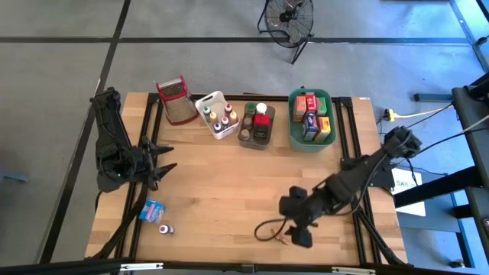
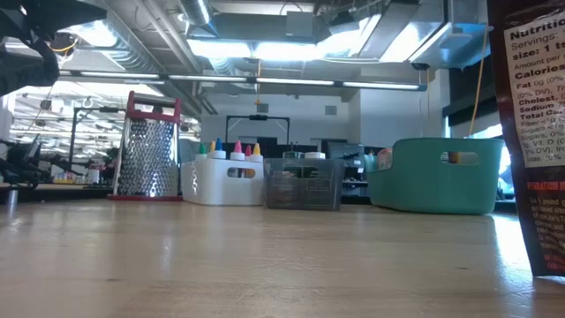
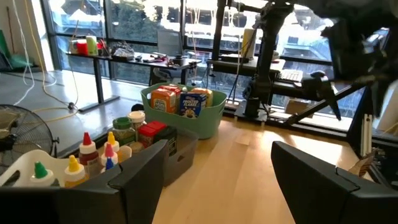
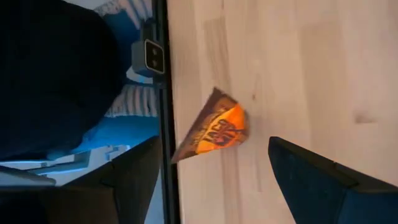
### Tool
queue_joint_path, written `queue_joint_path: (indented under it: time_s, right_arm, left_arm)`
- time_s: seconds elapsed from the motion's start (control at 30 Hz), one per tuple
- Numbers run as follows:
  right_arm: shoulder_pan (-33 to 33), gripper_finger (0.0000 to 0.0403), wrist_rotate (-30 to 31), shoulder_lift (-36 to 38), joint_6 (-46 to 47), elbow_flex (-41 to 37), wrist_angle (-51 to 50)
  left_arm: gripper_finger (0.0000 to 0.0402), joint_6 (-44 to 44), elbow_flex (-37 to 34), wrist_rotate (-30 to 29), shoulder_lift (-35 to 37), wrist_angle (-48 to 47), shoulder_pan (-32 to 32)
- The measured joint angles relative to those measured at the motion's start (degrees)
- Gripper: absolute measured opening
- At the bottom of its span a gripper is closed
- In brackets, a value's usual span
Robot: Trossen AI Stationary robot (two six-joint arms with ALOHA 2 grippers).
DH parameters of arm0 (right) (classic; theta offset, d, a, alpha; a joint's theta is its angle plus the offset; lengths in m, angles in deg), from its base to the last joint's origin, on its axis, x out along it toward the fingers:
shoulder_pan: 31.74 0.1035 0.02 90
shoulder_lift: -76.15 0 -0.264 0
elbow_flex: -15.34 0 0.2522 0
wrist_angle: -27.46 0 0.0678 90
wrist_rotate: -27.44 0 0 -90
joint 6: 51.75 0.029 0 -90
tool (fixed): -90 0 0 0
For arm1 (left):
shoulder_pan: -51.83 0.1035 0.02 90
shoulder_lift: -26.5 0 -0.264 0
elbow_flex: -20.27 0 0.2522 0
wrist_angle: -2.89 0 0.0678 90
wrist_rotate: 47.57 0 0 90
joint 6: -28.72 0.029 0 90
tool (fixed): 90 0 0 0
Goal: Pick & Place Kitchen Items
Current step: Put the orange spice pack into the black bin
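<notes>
My right hand (image 1: 299, 235) hung wide open, empty, over the orange packet (image 4: 216, 129), which looked light, soft and crinkly, best pinched across its flat middle.

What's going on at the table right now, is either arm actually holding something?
Neither. The right gripper hangs open near the table's front edge, over a small orange and brown packet standing on the wood. The left gripper waits open at the left side. A blue box and a tiny bottle lie loose at front left; the white, brown and green tubs are stocked.
</notes>
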Motion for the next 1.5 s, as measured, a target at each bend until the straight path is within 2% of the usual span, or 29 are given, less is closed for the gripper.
queue_joint_path:
  time_s: [0.23, 0.5, 0.83, 1.0, 1.27, 1.5]
  right_arm:
    - [2.8, 0.0298, -0.1, -8.5, 6.8, 9.7, -3.0]
    - [3.5, 0.0298, 2.9, -17.1, 17.0, 23.1, -18.1]
    - [3.6, 0.0298, 2.6, -21.0, 27.7, 23.5, -25.1]
    - [4.0, 0.0298, 5.8, -21.3, 29.1, 23.5, -23.9]
    - [5.9, 0.0298, 7.7, -21.3, 32.7, 23.5, -19.8]
    - [6.6, 0.0298, 9.7, -21.7, 32.7, 23.5, -20.2]
  left_arm:
    - [0.0278, -3.6, 0.0, 1.3, 0.0, 0.0, 0.0]
    - [0.0278, -4.7, 0.0, 3.0, -0.5, 0.0, 0.0]
    - [0.0278, -4.6, -0.1, 2.7, -2.9, 0.0, 0.0]
    - [0.0278, -4.5, -0.1, 2.7, -3.9, 0.0, 0.0]
    - [0.0278, -4.6, -0.1, 2.6, -6.2, 0.0, 0.0]
    - [0.0278, -6.0, -0.1, 2.7, -9.3, 0.0, 0.0]
